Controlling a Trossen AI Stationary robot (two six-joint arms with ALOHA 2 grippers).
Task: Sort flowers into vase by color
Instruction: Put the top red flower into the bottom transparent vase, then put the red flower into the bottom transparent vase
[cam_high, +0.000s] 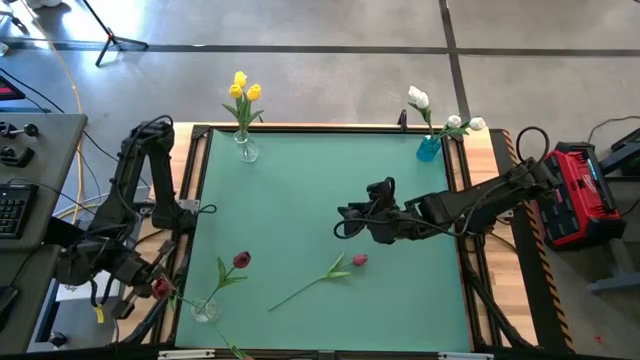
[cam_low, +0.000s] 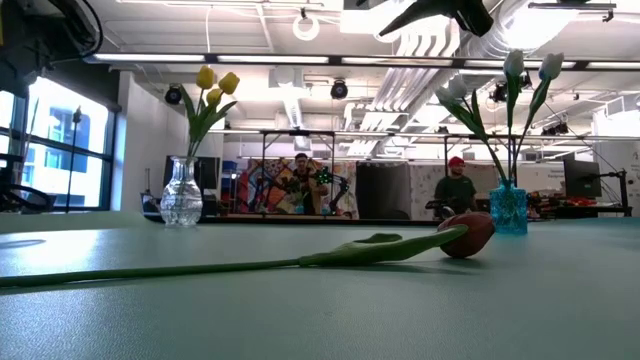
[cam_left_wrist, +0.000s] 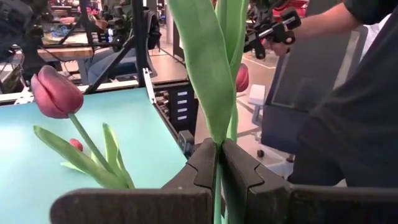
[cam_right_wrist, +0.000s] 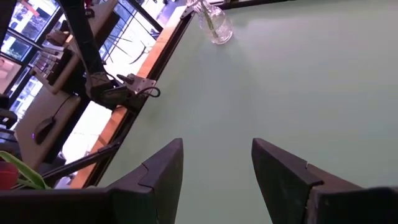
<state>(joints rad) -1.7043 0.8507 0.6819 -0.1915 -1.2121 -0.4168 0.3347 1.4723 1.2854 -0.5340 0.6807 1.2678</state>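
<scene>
While right gripper (cam_right_wrist: 214, 165) hovers parted, left gripper (cam_left_wrist: 219, 163) clamps tulip stem (cam_left_wrist: 211, 87).

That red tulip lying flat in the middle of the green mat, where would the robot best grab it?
Probably mid-stem, from straight above. The loose red tulip lies flat on the mat, its thin stem bare toward the cut end, while head and leaf are soft and bulky. The open right end effector hovers nearby; its fingers should straddle the stem crosswise.
</scene>
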